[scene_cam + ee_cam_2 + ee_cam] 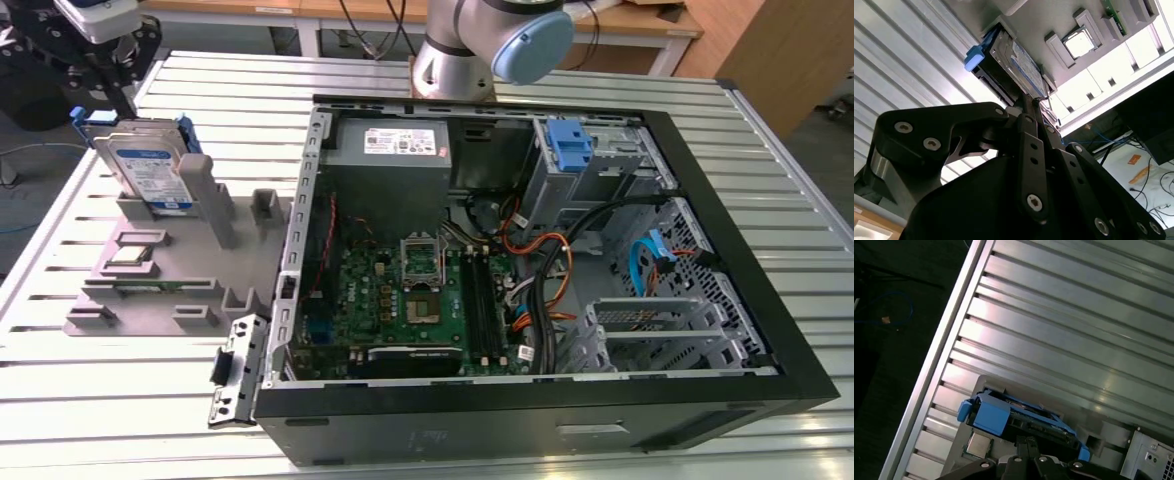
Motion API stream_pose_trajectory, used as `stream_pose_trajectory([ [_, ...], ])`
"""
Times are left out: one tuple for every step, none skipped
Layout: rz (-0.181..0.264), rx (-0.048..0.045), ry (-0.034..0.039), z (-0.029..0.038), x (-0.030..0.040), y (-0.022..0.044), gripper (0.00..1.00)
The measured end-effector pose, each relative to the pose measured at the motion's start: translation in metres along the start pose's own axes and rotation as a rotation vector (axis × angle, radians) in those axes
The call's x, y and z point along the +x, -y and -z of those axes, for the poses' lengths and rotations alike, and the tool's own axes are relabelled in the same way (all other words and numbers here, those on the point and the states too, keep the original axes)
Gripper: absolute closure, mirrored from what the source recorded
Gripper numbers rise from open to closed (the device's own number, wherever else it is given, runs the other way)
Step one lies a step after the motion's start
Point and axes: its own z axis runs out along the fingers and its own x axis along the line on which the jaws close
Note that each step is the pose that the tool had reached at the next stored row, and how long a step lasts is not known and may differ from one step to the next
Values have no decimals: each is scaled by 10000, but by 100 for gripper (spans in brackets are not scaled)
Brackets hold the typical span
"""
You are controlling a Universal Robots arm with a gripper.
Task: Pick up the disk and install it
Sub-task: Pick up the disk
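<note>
Your gripper (107, 98) hangs just above the disk (150, 170), which stands on edge in the end slot of the grey holder (174, 290) and is not yet lifted. In the second wrist view the fingers (1026, 107) look drawn together with nothing between them. I judge they must part wider than the disk's thickness before you come down over its top edge. Square them to the two broad faces, because a skewed grip would likely jam the disk in the holder's slot. A straight lift with no twist should suit.

The disk is a flat slab of bare silver metal, smooth and probably slippery, with a blue-and-white label on one face. Blue plastic rails (989, 416) run along its narrow sides and may give a little under pressure. The holder is matte grey and blocky, with upright posts and shallow pockets. It rests on a ribbed aluminium bench (134, 400), with the open computer case (534, 425) just beside the holder.
</note>
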Motion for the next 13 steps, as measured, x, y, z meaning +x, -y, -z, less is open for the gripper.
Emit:
stream_pose_trajectory([
  [134, -1, -5, 0, 0, 0, 90],
  [264, -3, -11, 0, 0, 0, 90],
  [408, -4, -16, 0, 0, 0, 90],
  [569, -6, -23, -1, 0, 0, 90],
  [733, -8, -30, 0, 0, 0, 90],
  [912, -10, -38, -1, 0, 0, 90],
  [1079, -12, -44, -1, 0, 0, 90],
  [1244, -14, -51, -1, 0, 0, 90],
  [1411, -15, -58, -1, 0, 0, 90],
  [1576, -18, -65, -1, 0, 0, 90],
  [1745, -20, -73, -1, 0, 0, 90],
  [1913, -21, -79, -2, 0, 0, 90],
  [2093, -24, -86, -2, 0, 0, 90],
])
